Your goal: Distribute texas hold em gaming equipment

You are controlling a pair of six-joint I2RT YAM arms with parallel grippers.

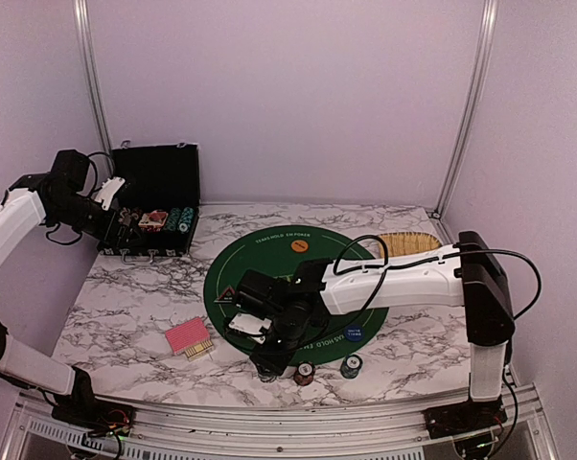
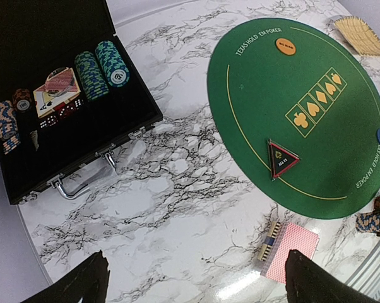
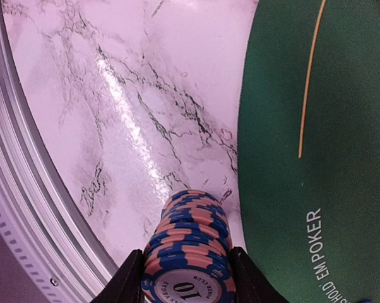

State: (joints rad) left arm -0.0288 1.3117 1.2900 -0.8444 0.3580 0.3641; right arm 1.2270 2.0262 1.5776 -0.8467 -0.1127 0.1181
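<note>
The right gripper [image 3: 187, 273], jaws half closed, clamps a stack of pink-and-blue chips [image 3: 189, 230] near the table's [image 3: 114, 95] front edge, beside the green mat [image 3: 316, 126]. The left gripper [image 2: 193, 281] hangs wide open, empty. A crooked release could topple the stack and send chips rolling off.
</note>
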